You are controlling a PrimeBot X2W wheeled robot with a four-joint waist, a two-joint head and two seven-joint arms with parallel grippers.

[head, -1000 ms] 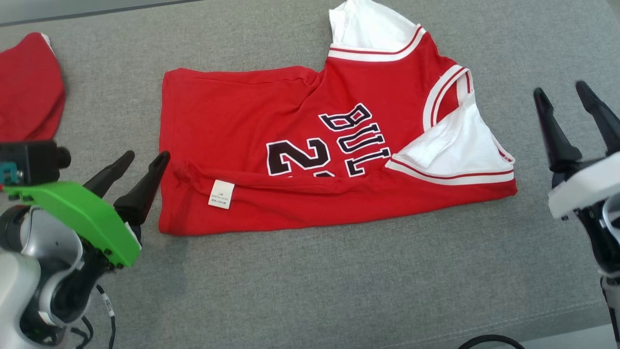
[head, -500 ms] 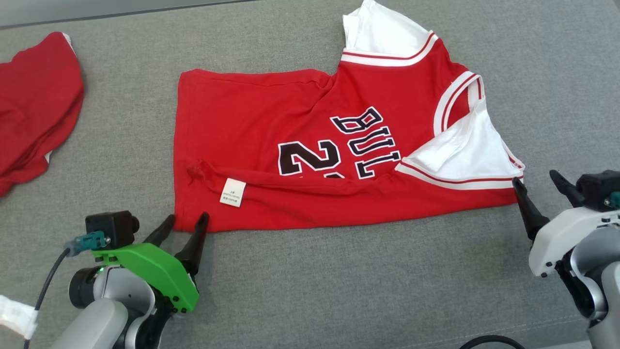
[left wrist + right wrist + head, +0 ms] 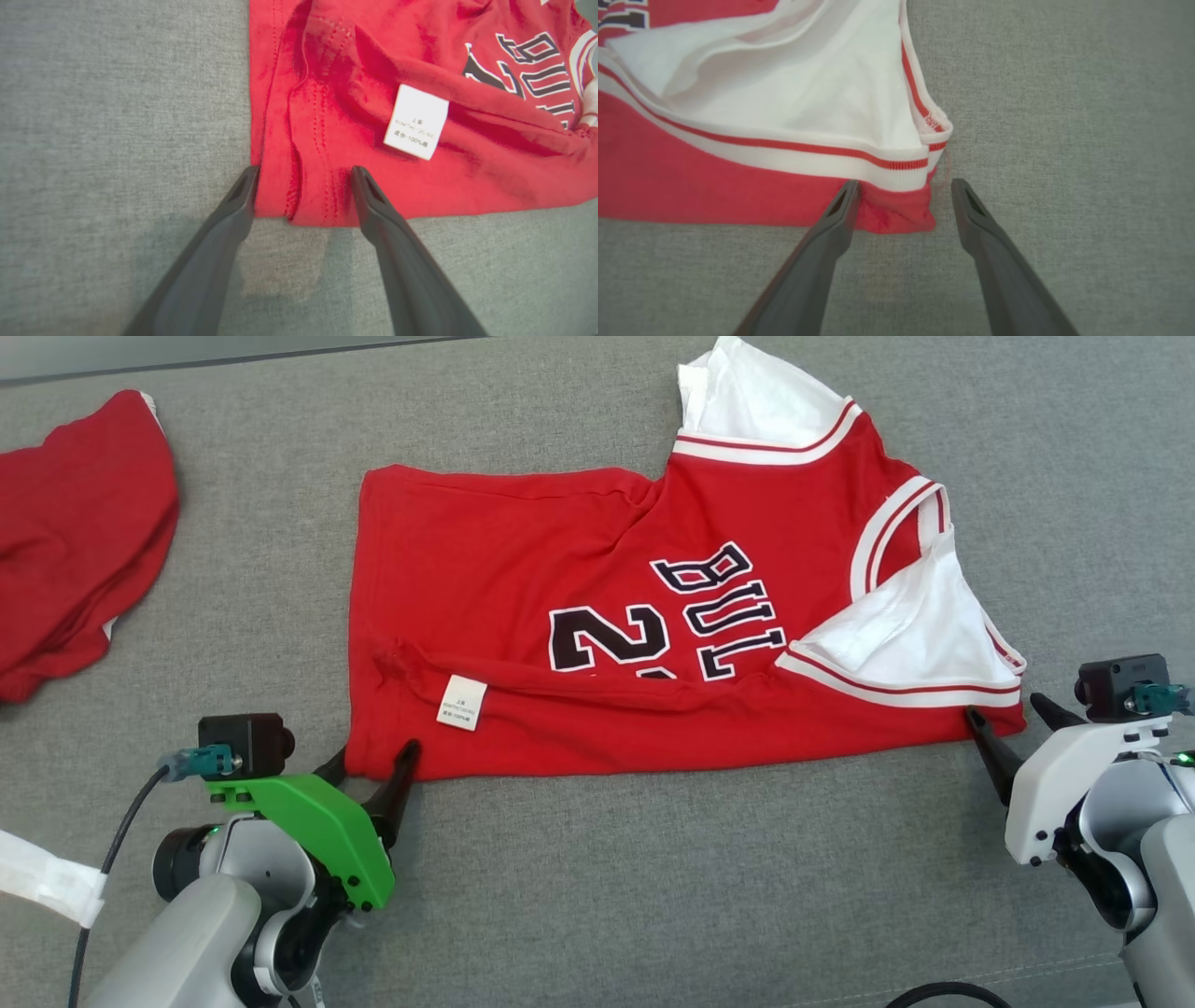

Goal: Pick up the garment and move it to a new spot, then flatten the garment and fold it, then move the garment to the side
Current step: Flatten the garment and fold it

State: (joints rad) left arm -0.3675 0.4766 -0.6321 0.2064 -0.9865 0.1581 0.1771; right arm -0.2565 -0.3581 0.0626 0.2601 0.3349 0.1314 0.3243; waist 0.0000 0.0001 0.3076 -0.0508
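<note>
The garment (image 3: 579,569) is a red jersey with white trim and black lettering. It lies sideways on the grey fabric surface (image 3: 653,877), its near edge folded over with a white label (image 3: 462,702) showing. My left gripper (image 3: 373,756) is open at the near-left corner. In the left wrist view the gripper (image 3: 304,170) straddles the hem of the garment (image 3: 373,70), one finger on each side. My right gripper (image 3: 1004,707) is open at the near-right corner. In the right wrist view the gripper (image 3: 904,183) stands around the red corner of the garment (image 3: 691,186), below the white band.
A second red cloth (image 3: 75,569) lies at the far left of the surface. A black cable (image 3: 943,994) curls at the bottom edge, and a white strip (image 3: 47,887) shows at the lower left.
Both arms have come down and inward to the garment's near corners, the left from beside its left edge, the right from out at the right. The camera has shifted slightly. The garment lies unchanged.
</note>
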